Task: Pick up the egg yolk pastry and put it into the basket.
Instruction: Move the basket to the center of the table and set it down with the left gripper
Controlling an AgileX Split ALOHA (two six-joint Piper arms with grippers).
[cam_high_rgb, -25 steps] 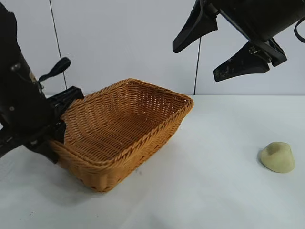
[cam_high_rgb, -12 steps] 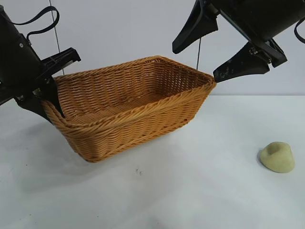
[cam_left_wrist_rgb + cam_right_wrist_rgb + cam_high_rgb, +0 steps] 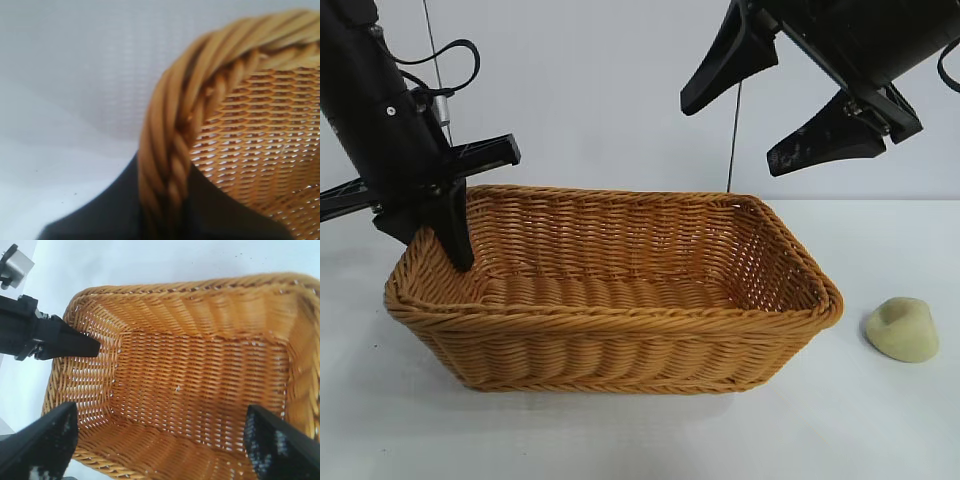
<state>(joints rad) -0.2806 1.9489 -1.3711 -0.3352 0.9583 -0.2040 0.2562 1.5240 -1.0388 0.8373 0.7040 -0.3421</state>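
Tabletop [image 3: 740, 420]: white, matte, fills the lower part of the exterior view. A few tiny dark specks near the front edge, left side. Soft, diffuse shadows on the surface; no hard edges to them. Lighting even, no glare spots.

Wall [image 3: 590, 90]: behind the tabletop's far edge, pale grey-white, smooth panels. Two thin dark vertical seams [image 3: 732, 140] visible, one toward the left side and one right of centre, both running down to the tabletop's far edge. The line where the wall and tabletop meet is straight and level across the view.

Left wrist view: same white tabletop, out of focus, with faint specks. Windows and floor not in view.
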